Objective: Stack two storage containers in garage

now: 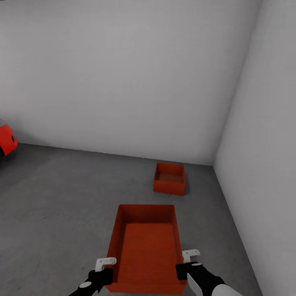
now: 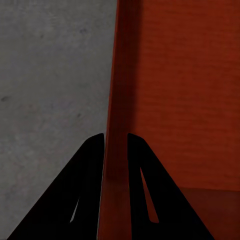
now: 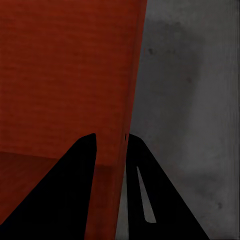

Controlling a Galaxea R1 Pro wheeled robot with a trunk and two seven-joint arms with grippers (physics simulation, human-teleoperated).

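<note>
Held container [image 1: 146, 246]: red-orange open bin, carried above the grey concrete floor [image 1: 53, 205]. Left claw [image 1: 102, 269] clamped on its left wall, one finger either side; right claw [image 1: 187, 263] likewise on its right wall. Second container [image 1: 169, 179]: on the floor beyond the held one, near the white wall corner [image 1: 213, 164].

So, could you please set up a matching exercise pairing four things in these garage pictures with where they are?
Things:
1. near bin
2. far bin
3. red car
4. left gripper

Places:
A. on the floor near the corner
B. at the left edge of the head view
C. gripping a side wall
D. held between both grippers

Pairs: 1-D, 2-A, 3-B, 4-C
</note>
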